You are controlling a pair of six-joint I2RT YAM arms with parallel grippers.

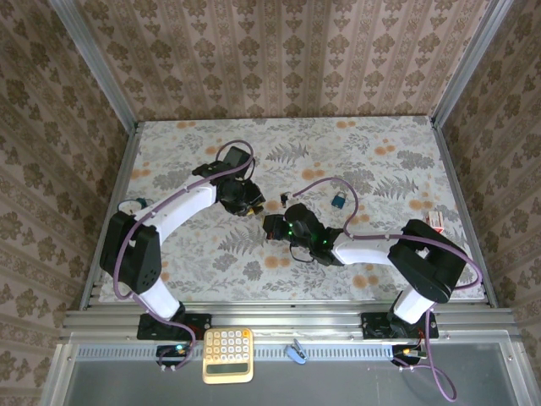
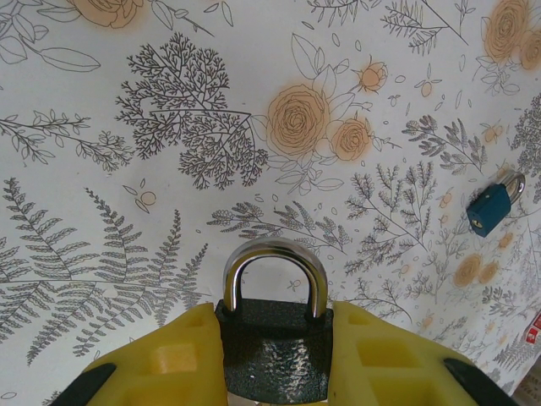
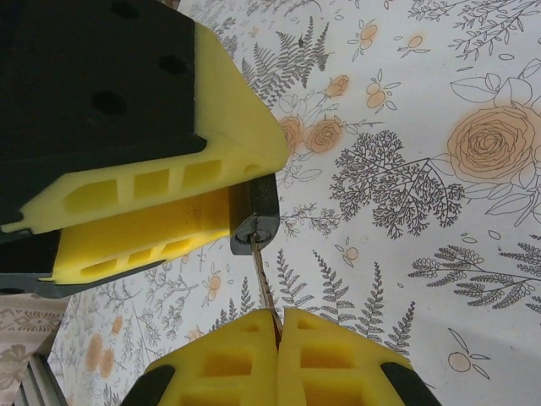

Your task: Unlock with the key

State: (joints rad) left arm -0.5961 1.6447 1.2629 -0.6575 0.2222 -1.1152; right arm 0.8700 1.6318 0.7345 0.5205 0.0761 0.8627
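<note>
The left tool (image 2: pixel 275 317) is clenched on a dark grey metal padlock with a silver shackle (image 2: pixel 275 359), at the bottom centre of the left wrist view. Its yellow fingers (image 2: pixel 182 355) press the two sides of the body, and both legs of the shackle enter the body. In the right wrist view the right tool (image 3: pixel 279 326), at the bottom centre, is closed on a thin metal key (image 3: pixel 260 279). The key goes up to the keyhole on the lower face of the padlock, and its tip seems to be inside. In the top view both tools meet near the middle of the flower-printed bench (image 1: pixel 380 161). A small blue padlock (image 1: pixel 337 200) lies apart, to the right of them.
</note>
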